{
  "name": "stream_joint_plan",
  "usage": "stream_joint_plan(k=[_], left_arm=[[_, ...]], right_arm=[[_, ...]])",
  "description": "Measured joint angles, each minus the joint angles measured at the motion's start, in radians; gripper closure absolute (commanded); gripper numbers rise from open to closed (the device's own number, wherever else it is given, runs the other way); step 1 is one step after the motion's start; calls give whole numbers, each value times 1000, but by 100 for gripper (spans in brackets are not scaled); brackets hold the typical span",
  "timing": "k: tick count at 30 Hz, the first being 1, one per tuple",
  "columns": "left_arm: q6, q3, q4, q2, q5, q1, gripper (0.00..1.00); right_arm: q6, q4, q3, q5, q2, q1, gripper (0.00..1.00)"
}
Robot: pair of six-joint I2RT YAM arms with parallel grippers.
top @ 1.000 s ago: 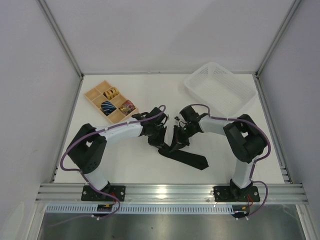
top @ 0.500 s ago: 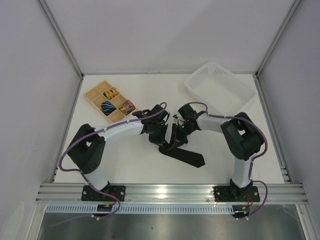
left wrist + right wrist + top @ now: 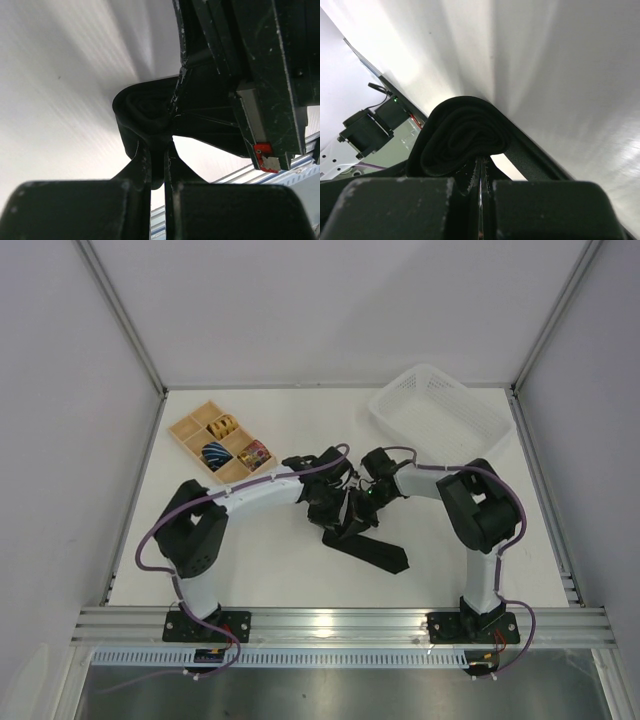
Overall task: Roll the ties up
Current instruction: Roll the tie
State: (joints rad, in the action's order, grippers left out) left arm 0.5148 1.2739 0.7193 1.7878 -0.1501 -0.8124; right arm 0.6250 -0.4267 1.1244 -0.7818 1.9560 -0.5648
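Observation:
A black tie lies mid-table, its pointed wide end toward the front right, its other end wound into a small coil between my two grippers. My left gripper comes in from the left. In the left wrist view it is shut on a fold of the coil, with fabric showing between its fingers. My right gripper meets the coil from the right. In the right wrist view it is shut, its tips pinching the lower fold of the coil.
A tan divided tray at the back left holds three rolled patterned ties. A white mesh basket stands at the back right. The right gripper's body fills the right side of the left wrist view. Frame rails run along the near edge.
The left arm has swung right, bringing its gripper closer to the right one. The tie's loose tail has slid slightly left. Both grippers stay shut.

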Motion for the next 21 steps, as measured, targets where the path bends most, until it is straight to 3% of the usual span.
stream_joint_plan(k=[18, 21], left_arm=[[-18, 153, 53, 125, 8, -59, 100], [-19, 166, 53, 140, 1, -70, 92]], right_arm=[[-31, -25, -40, -29, 2, 74, 100], [-35, -24, -53, -32, 2, 82, 100]])
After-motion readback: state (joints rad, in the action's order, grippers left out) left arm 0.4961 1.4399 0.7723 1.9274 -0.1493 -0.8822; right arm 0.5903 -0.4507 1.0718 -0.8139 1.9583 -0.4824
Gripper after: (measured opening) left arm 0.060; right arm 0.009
